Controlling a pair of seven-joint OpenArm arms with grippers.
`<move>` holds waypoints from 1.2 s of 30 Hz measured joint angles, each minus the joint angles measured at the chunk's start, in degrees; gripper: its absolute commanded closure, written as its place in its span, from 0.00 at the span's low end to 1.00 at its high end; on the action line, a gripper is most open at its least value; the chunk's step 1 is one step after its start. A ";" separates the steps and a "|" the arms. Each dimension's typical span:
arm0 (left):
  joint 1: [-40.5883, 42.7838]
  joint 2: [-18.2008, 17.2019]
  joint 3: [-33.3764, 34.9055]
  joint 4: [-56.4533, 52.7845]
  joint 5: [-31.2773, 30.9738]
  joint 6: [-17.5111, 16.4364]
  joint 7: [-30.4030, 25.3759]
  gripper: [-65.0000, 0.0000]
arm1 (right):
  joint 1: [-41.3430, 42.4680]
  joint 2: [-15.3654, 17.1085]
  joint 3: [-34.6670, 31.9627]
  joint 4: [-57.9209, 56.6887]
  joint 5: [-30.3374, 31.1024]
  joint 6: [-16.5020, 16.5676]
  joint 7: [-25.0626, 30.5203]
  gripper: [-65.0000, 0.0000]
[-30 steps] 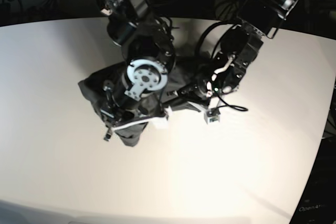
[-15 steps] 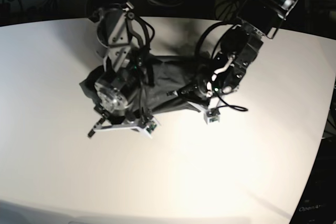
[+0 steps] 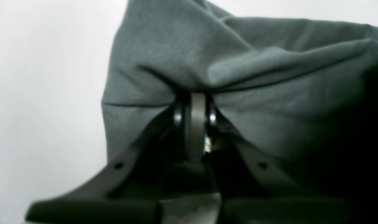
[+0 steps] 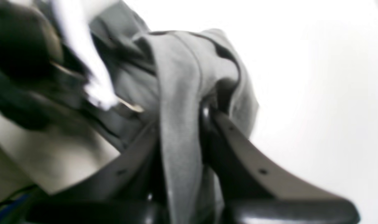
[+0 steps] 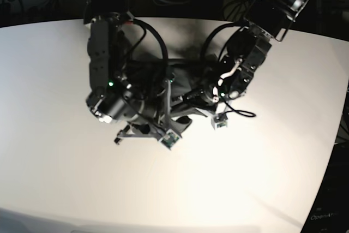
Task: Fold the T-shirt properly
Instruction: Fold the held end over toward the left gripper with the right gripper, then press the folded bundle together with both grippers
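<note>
A dark charcoal-grey T-shirt of soft, wrinkled fabric (image 5: 182,80) lies bunched near the middle of a broad white surface (image 5: 262,167), mostly hidden in the base view beneath two black robot arms. Only a dark patch of cloth shows between them.

In the left wrist view, the T-shirt (image 3: 238,77) fills the upper right, from about twelve to three o'clock. The left gripper (image 3: 195,107) is clamped tight on a gathered fold at the centre, and creases spread out from the pinch point. The white surface (image 3: 36,93) shows at nine o'clock.

In the right wrist view, which is blurred, a band of the T-shirt (image 4: 179,109) runs from twelve o'clock down to six o'clock. The right gripper (image 4: 182,130) is closed around this band, with a dark finger (image 4: 238,155) on either side pressing the cloth. The bright surface (image 4: 316,77) lies at three o'clock.

In the base view the right gripper (image 5: 143,133) sits at about eight o'clock from the cloth, and the left gripper (image 5: 188,99) sits just beside it at four o'clock.
</note>
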 measured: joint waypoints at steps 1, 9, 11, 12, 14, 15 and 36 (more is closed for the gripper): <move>0.02 -0.02 0.00 0.09 0.00 0.00 0.02 0.95 | -0.02 0.04 0.94 -0.66 -0.04 0.00 -0.20 0.99; 0.24 -0.04 0.00 6.10 -0.59 0.00 1.20 0.95 | 0.66 0.15 4.09 -3.98 2.34 -0.02 -0.57 0.99; 0.17 -0.17 -0.02 7.50 -0.46 0.00 1.20 0.95 | 0.63 0.15 4.44 -4.04 2.34 -0.02 -0.55 0.99; 0.17 -0.17 -0.02 7.96 -0.52 0.00 1.20 0.95 | 0.52 0.15 5.01 -4.09 2.38 -0.02 -0.57 0.99; 0.17 -0.17 -0.02 8.11 -0.48 -0.02 1.18 0.95 | 0.33 0.17 6.10 -4.09 2.32 -0.02 -0.57 0.99; 0.22 -0.20 -0.02 8.09 -0.48 0.00 1.27 0.95 | 0.31 0.22 6.34 -4.09 2.32 -0.02 -0.59 0.99; 4.70 -6.08 -11.67 10.99 -0.20 0.00 9.27 0.95 | 0.83 0.17 9.92 -12.33 2.54 -0.02 0.09 0.99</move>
